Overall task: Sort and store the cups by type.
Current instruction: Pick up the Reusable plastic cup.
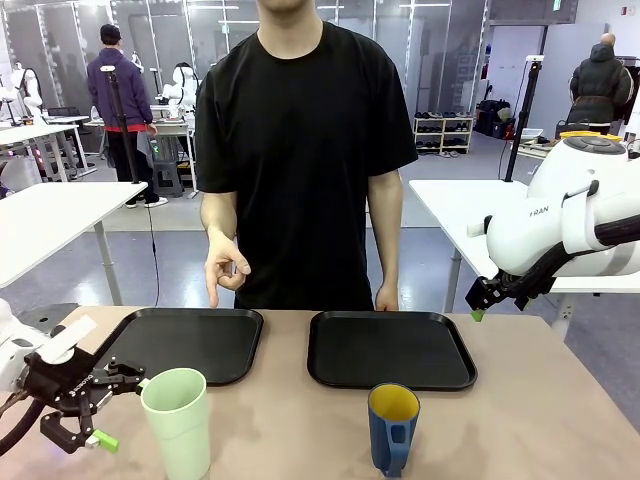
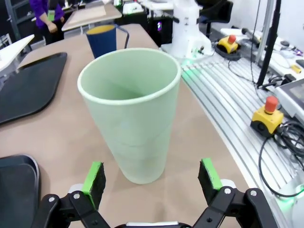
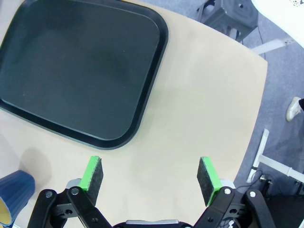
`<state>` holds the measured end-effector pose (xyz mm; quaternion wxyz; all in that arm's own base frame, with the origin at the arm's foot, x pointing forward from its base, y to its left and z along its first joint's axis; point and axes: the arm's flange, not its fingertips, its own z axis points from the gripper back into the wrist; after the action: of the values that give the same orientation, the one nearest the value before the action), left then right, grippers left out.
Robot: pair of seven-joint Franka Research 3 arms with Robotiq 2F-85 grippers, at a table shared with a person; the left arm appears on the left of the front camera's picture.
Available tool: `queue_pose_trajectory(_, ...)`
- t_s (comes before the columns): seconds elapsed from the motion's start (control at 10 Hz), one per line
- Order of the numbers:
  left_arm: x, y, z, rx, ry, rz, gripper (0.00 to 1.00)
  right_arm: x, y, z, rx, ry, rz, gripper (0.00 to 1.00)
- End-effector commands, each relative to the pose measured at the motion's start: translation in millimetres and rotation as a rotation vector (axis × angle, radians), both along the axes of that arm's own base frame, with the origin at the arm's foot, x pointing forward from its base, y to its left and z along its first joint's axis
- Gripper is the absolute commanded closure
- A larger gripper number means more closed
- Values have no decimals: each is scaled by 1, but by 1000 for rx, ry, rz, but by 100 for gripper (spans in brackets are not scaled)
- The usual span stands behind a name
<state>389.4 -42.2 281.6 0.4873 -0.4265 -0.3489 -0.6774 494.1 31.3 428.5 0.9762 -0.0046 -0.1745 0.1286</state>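
Note:
The pale mint-green tumbler (image 1: pixel 178 420) stands upright near the table's front left. My left gripper (image 1: pixel 120 410) is open just to its left, level with it. In the left wrist view the tumbler (image 2: pixel 130 118) stands a little ahead of the open left gripper (image 2: pixel 152 175), not touched by the green pads (image 2: pixel 95 176). The dark blue mug (image 1: pixel 392 428), yellow inside, stands at the front centre-right, and also shows as the mug (image 2: pixel 102 40) and the mug (image 3: pixel 14 194). My right gripper (image 1: pixel 483 302) hangs above the table's right edge. In its wrist view the right gripper (image 3: pixel 152 175) is open over bare table.
Two black trays lie side by side at the far side: the left tray (image 1: pixel 185 342) and the right tray (image 1: pixel 390 350), which also shows as the tray (image 3: pixel 80 66). A person stands behind them with one hand (image 1: pixel 225 265) raised above the left tray.

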Motion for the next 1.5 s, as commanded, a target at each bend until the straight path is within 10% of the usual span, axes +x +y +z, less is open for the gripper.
queue_pose_trajectory(0.0,12,2,-10,-97,3,-27,0,-1,-1,1,2,-7,-3,0)
queue_pose_trajectory(1.4,30,-23,-19,-91,82,-70,0,-1,-1,1,2,-7,-3,0)
